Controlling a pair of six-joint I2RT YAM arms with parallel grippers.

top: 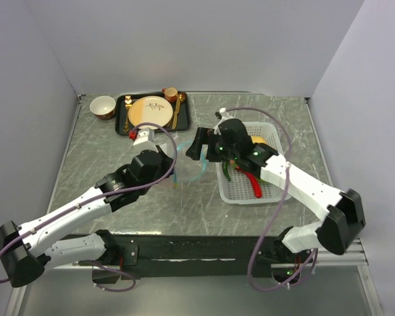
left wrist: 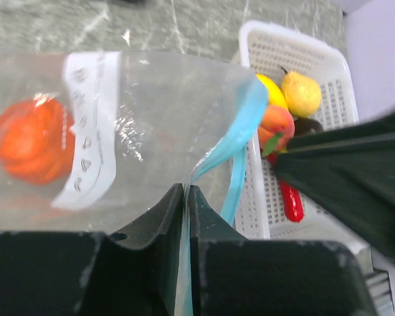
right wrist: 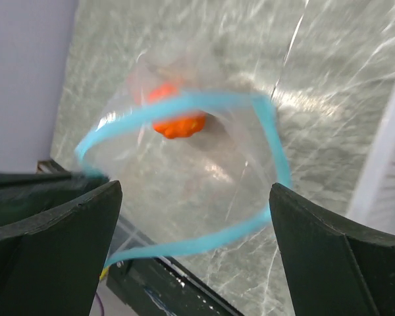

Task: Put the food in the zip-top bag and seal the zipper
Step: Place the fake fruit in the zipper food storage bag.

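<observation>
Closest to the bases: left gripper [left wrist: 186,197] clamped on the rim of the zip-top bag [left wrist: 151,118], fingers pressed tight together on the teal zipper [left wrist: 240,131] strip itself. Bag at mid-table between the two arms, its mouth gaping in a teal loop toward the right. Inside it, near the closed end: the orange tomato [right wrist: 178,122]. Just past the mouth: right gripper [right wrist: 194,189] spread wide, gripping nothing, one finger showing on each side of the loop. Further right, in the white basket [top: 247,196]: red chilli [top: 255,185], green pepper [top: 228,172], dark fruit [left wrist: 307,125], yellow pear-shaped fruit [left wrist: 301,92]. Farthest back, on a black tray [top: 186,108]: plate [top: 148,112] and cup [top: 170,94], with a bowl [top: 103,106] just to its left.
</observation>
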